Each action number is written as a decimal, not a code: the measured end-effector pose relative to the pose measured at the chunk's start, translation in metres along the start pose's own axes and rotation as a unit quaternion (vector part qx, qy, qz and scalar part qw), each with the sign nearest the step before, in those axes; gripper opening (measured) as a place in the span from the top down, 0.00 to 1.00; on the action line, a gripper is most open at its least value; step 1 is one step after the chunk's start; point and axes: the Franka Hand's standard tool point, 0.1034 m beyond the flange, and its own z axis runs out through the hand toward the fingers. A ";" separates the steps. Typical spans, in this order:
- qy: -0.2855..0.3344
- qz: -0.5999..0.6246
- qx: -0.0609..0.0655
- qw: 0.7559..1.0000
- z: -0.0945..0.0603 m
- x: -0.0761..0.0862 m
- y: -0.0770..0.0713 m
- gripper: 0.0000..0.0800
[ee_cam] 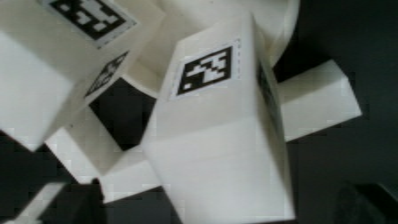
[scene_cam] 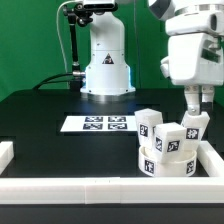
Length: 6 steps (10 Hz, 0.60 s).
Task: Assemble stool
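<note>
A robotics lab: robot arm base (scene_cam: 106, 62) on black table (scene_cam: 40, 115), marker board (scene_cam: 97, 124).

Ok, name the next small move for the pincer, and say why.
Probably lower the open pincer straight down around the upright leg beneath it, then close. It hangs just above the stacked stool parts near the corner rail, holding nothing, so a grasp looks next.

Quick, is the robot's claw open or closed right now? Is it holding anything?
Gripper: open, holding nothing; it hangs just above the stool parts.
</note>
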 end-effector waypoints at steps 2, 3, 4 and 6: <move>-0.008 -0.073 -0.004 0.997 0.001 0.002 -0.003 0.19; -0.011 -0.108 -0.006 0.994 0.002 0.000 -0.001 0.19; -0.015 -0.129 -0.006 0.992 0.002 -0.003 0.001 0.19; -0.018 -0.134 -0.007 0.991 0.004 -0.008 0.004 0.19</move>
